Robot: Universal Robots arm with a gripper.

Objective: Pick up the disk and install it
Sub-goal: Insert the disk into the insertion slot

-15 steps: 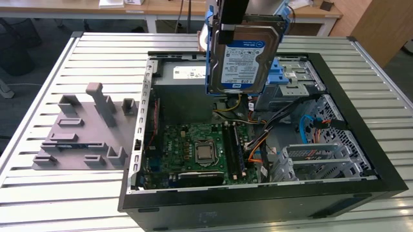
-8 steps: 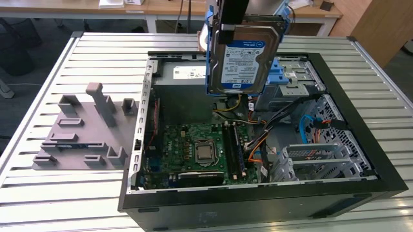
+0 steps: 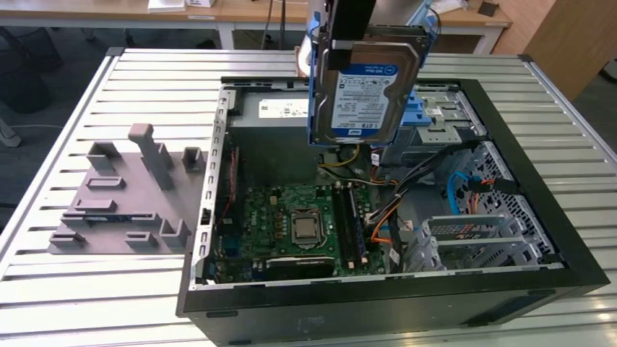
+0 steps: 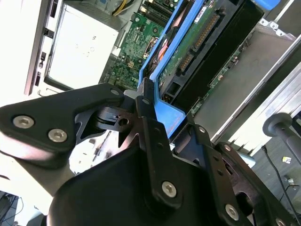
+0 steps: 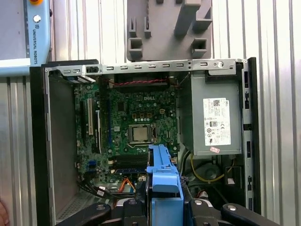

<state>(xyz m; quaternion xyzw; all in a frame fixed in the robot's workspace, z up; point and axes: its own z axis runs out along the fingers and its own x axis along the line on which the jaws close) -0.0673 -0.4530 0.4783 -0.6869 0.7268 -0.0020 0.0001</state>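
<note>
The disk [image 3: 366, 94], a silver hard drive with a blue-and-white label and a blue plastic bracket along its edges, hangs upright in the air over the back of the open computer case [image 3: 540, 210]. My gripper [image 3: 349, 45] is shut on its upper end. In the second wrist view the black fingers [image 4: 143, 106] clamp the blue bracket [image 4: 164, 110], and the drive's green circuit board side shows beyond. In the first wrist view the bracket [image 5: 163, 183] sticks out from the gripper [image 5: 164, 209] above the motherboard [image 5: 136, 127].
The case lies open on a slatted metal table [image 3: 144, 79]. Inside are a grey power supply box [image 5: 211, 117] with a white sticker, cables, and a blue-railed drive bay [image 3: 429, 116]. A grey plastic tray [image 3: 126, 195] with upright slots lies at the exterior view's left.
</note>
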